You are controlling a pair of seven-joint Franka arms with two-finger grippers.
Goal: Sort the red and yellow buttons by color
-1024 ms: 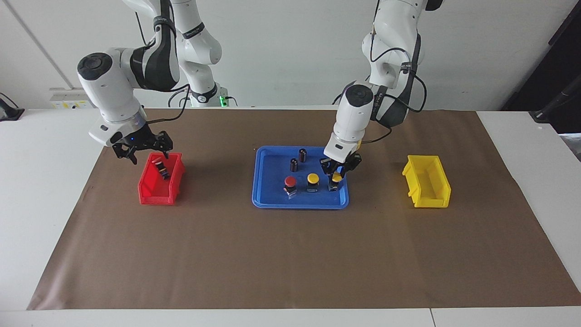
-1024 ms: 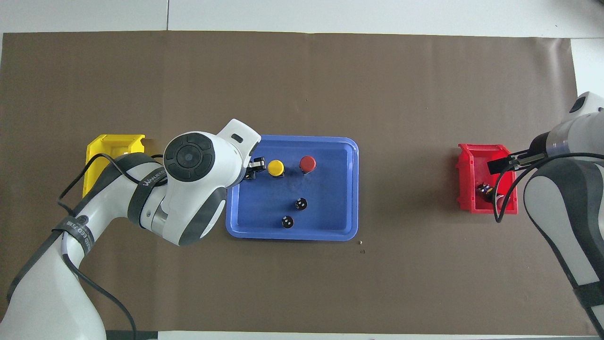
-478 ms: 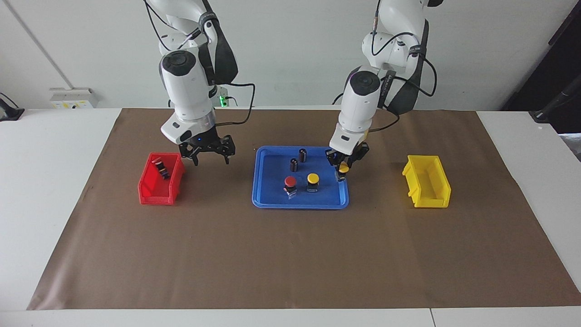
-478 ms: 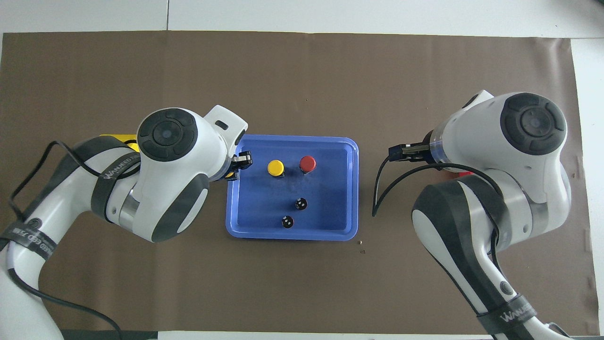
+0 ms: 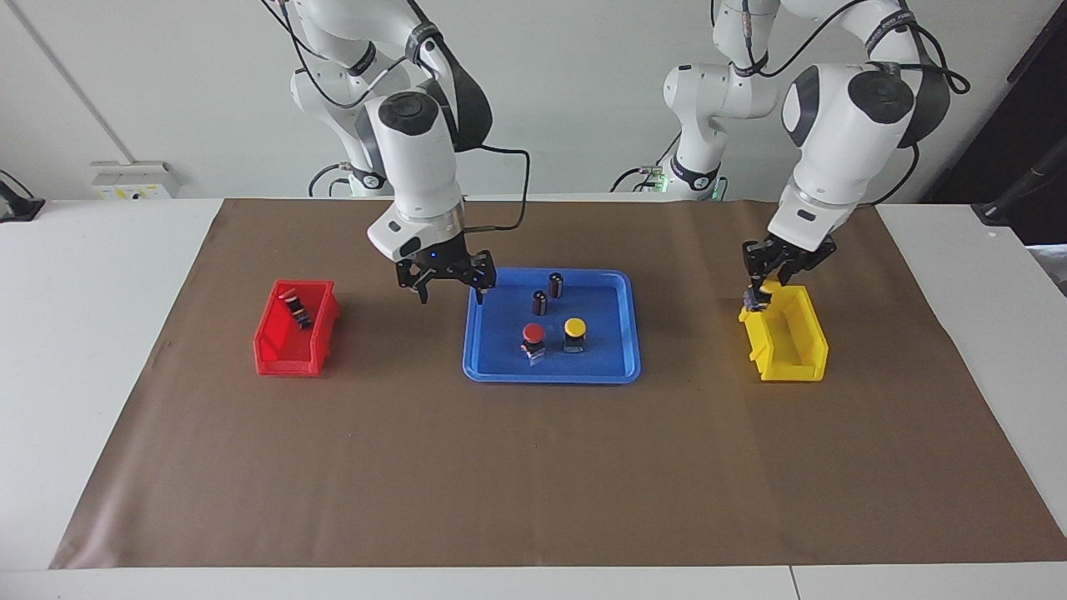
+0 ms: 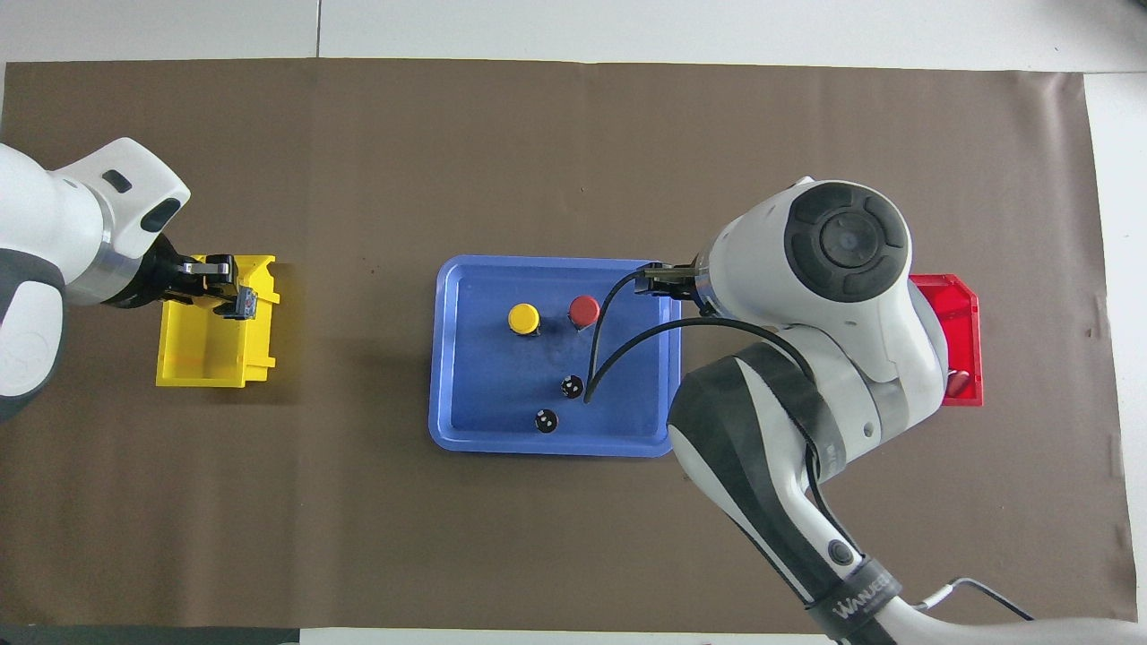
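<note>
One red button [image 5: 533,335] and one yellow button [image 5: 574,327] stand side by side in the blue tray [image 5: 492,367]; both also show in the overhead view, the red one [image 6: 584,310] and the yellow one [image 6: 523,318]. Another red button [image 5: 296,310] lies in the red bin [image 5: 288,354]. My left gripper [image 5: 763,289] is shut on the second yellow button [image 5: 767,287] and holds it over the yellow bin's [image 5: 792,354] rim on the tray's side. My right gripper [image 5: 448,287] is open and empty over the tray's edge toward the right arm's end.
Two dark capless cylinders [image 5: 556,284] [image 5: 540,302] stand in the tray, nearer to the robots than the buttons. Brown paper [image 5: 533,475] covers the table. In the overhead view the right arm covers part of the red bin [image 6: 963,313].
My left gripper lifted a yellow button out of the tray and carried it to over the yellow bin. My right gripper moved from the red bin to the tray's edge, empty.
</note>
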